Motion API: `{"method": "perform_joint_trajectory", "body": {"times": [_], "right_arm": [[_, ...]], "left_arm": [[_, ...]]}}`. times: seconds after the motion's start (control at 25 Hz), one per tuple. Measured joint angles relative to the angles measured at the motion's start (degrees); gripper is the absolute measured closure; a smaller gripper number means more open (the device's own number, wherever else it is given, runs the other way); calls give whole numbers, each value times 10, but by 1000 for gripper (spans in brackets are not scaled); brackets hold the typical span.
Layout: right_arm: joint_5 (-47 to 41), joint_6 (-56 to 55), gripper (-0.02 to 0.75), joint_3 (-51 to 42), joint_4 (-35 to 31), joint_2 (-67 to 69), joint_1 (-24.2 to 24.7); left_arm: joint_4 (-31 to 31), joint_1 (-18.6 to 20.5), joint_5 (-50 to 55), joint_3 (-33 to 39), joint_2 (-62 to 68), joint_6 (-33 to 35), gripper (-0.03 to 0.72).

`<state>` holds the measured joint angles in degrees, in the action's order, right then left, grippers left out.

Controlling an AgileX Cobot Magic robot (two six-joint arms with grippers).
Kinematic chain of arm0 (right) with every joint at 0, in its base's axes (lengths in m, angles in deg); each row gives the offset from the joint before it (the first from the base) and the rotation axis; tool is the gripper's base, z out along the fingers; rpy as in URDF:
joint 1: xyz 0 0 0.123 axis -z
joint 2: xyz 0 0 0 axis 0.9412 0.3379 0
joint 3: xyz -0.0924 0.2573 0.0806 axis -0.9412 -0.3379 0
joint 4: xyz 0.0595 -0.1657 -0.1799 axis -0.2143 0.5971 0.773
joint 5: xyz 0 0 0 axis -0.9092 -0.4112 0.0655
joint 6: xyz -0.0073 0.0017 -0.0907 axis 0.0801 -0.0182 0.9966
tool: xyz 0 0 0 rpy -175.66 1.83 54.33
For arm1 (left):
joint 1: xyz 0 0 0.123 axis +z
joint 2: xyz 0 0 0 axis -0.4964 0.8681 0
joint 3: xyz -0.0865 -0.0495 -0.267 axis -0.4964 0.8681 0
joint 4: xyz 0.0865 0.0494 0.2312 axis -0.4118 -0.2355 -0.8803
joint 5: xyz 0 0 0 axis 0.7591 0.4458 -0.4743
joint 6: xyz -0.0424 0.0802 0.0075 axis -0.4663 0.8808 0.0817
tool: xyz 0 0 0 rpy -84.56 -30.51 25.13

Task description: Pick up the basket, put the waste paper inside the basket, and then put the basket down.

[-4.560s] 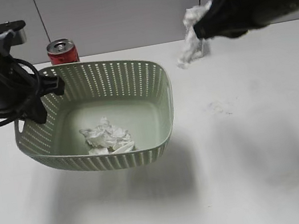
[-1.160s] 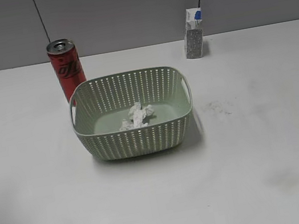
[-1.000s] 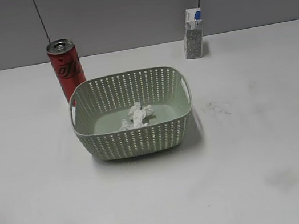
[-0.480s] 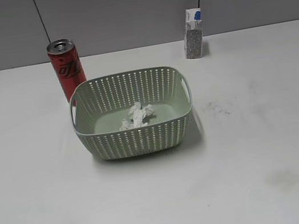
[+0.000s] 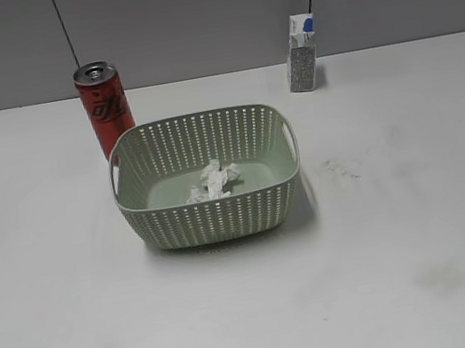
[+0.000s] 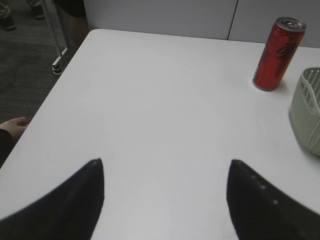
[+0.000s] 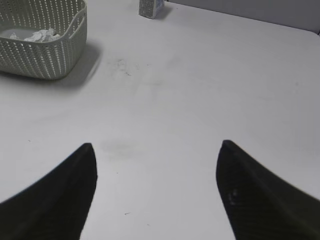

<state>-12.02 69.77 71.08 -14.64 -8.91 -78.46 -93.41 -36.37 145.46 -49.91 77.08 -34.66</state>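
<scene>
The pale green basket (image 5: 213,218) stands flat on the white table in the exterior view, with white waste paper (image 5: 213,179) lying inside it. The basket's edge shows at the right of the left wrist view (image 6: 306,112) and at the top left of the right wrist view (image 7: 47,50), where the waste paper (image 7: 37,35) shows inside. My left gripper (image 6: 165,162) is open and empty over bare table, left of the basket. My right gripper (image 7: 156,146) is open and empty over bare table, right of the basket. Neither arm shows in the exterior view.
A red soda can (image 5: 104,106) stands upright just behind the basket's left corner, also in the left wrist view (image 6: 278,52). A white-and-blue carton (image 5: 303,64) stands at the back right, also in the right wrist view (image 7: 151,7). A person's hand (image 6: 12,126) is at the table's left edge.
Earlier my left gripper held the basket up and my right held a paper wad; since then the basket stands on the table with both arms out of the exterior view. Nothing moved in the last second.
</scene>
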Motion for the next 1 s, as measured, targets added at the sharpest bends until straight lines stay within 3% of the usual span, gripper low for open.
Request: {"method": "perform_joint_trajectory", "body": {"times": [0.48, 1.0], "right_arm": [[0, -60, 176, 0, 28, 0, 0], [0, -69, 176, 0, 45, 0, 0]], "left_arm": [[-3, 0, 0, 0, 0, 13, 118], [-5, 0, 0, 0, 0, 14, 221]]}}
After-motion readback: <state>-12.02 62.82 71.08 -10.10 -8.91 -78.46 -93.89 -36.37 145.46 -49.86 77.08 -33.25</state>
